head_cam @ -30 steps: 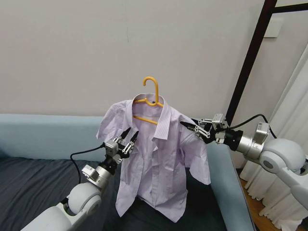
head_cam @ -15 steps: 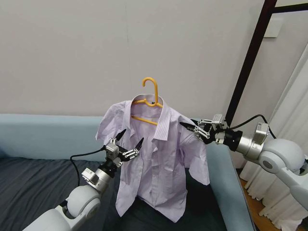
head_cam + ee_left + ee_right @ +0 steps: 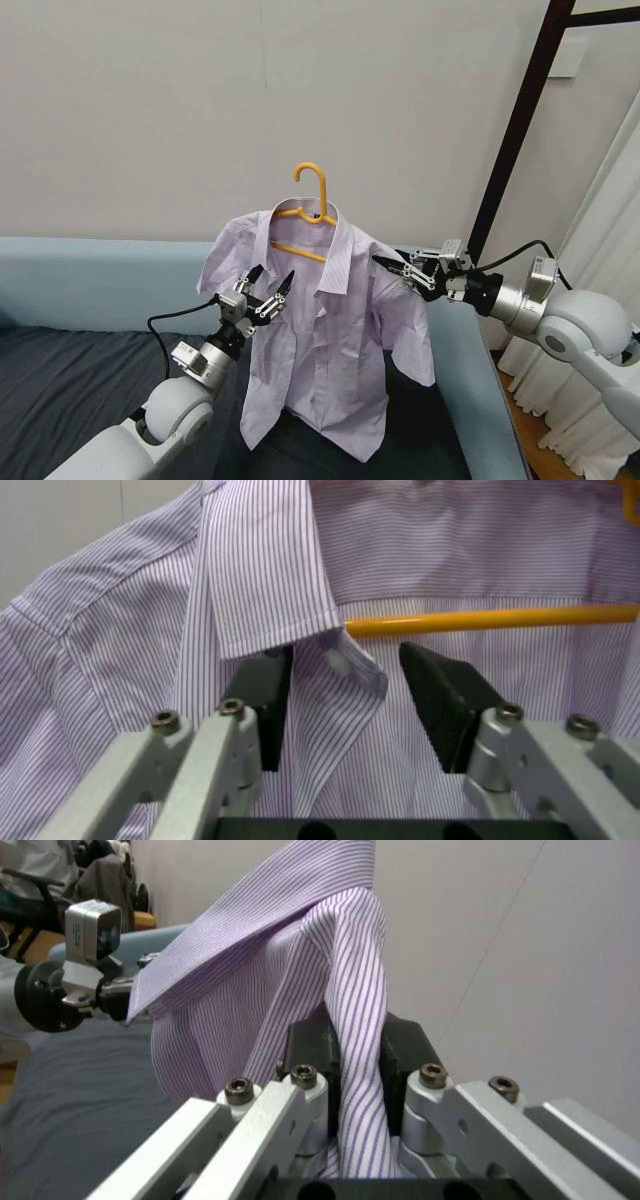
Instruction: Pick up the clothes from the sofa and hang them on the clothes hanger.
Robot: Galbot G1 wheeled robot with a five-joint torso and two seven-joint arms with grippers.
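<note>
A lilac striped shirt hangs in the air on a yellow hanger, above the sofa. My right gripper is shut on the shirt's shoulder on the right; the right wrist view has the fabric pinched in the right gripper. My left gripper stands open at the shirt's front edge below the collar. In the left wrist view the front edge lies between the spread fingers of the left gripper, just under the hanger bar. The hanger's hook is free.
A pale blue sofa with a dark grey seat runs below the shirt. A black slanted pole rises at the right, with a white curtain beside it. The wall behind is bare.
The left gripper spread its fingers wide, then rose slightly and closed in on the shirt's front edge with a narrower gap. The right gripper and shirt have barely moved.
</note>
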